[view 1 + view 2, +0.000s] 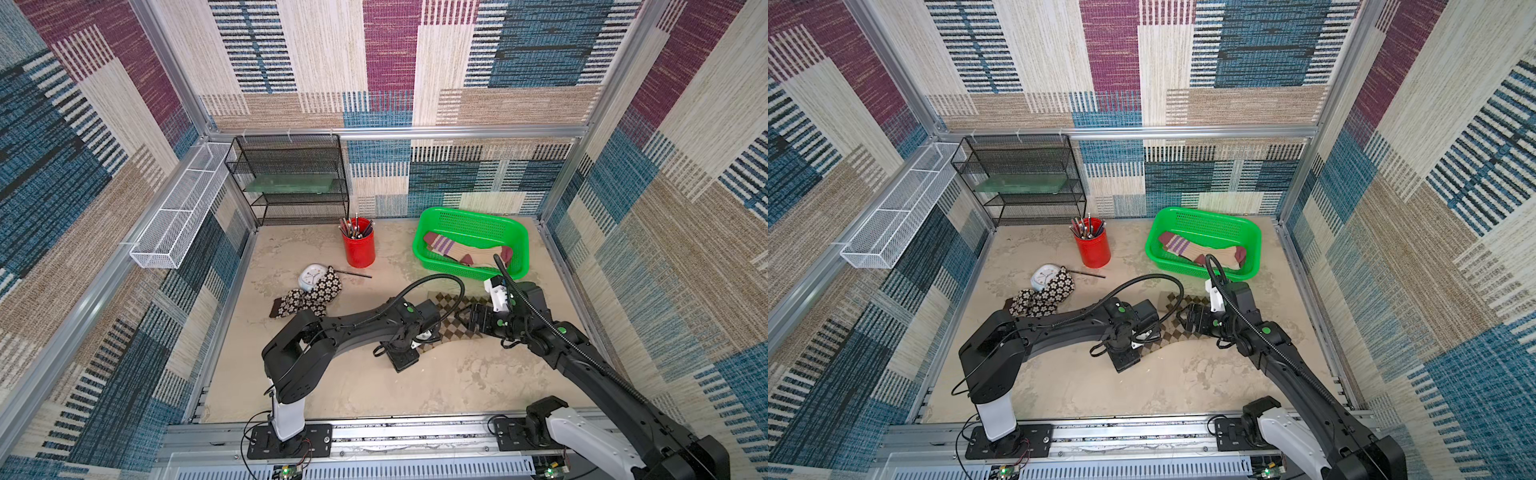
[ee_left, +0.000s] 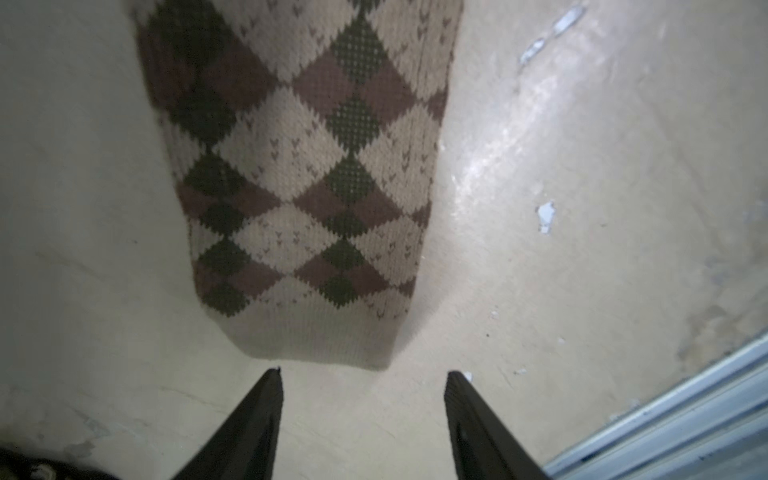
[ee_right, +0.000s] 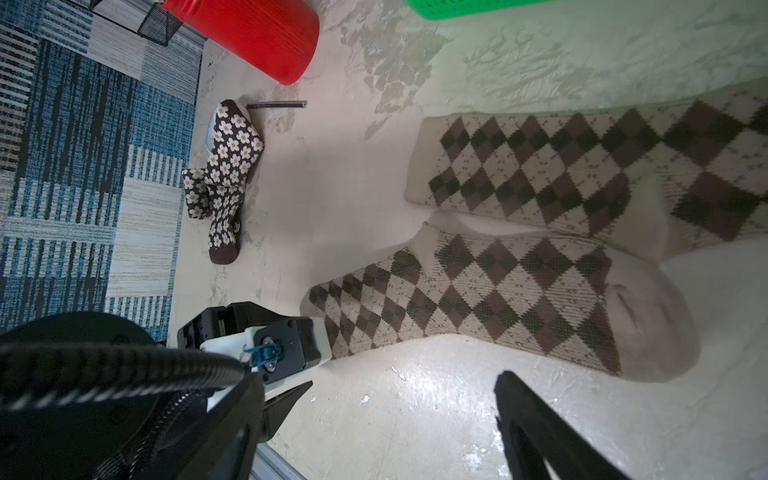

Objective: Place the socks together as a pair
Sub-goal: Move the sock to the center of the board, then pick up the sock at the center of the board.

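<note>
Two brown-tan argyle socks lie side by side on the table, the nearer (image 3: pixel 498 299) and the farther (image 3: pixel 582 166), partly hidden by the arms in both top views (image 1: pixel 451 305) (image 1: pixel 1177 301). My left gripper (image 2: pixel 365 372) is open and empty, its tips just short of one argyle sock's cuff (image 2: pixel 316 345). My right gripper (image 3: pixel 406 379) (image 1: pixel 459 322) is open over bare table beside the nearer sock's toe. Dark brown floral socks (image 1: pixel 316 295) (image 3: pixel 226 166) lie bunched at the left. Beige purple-striped socks (image 1: pixel 457 249) lie in the green basket (image 1: pixel 469 214).
A red cup of pencils (image 1: pixel 359 249) stands at the back middle, with a loose pencil (image 1: pixel 353 273) and a white alarm clock (image 1: pixel 311 276) by the floral socks. A black mesh shelf (image 1: pixel 291 178) and a white mesh tray (image 1: pixel 183 208) line the back left.
</note>
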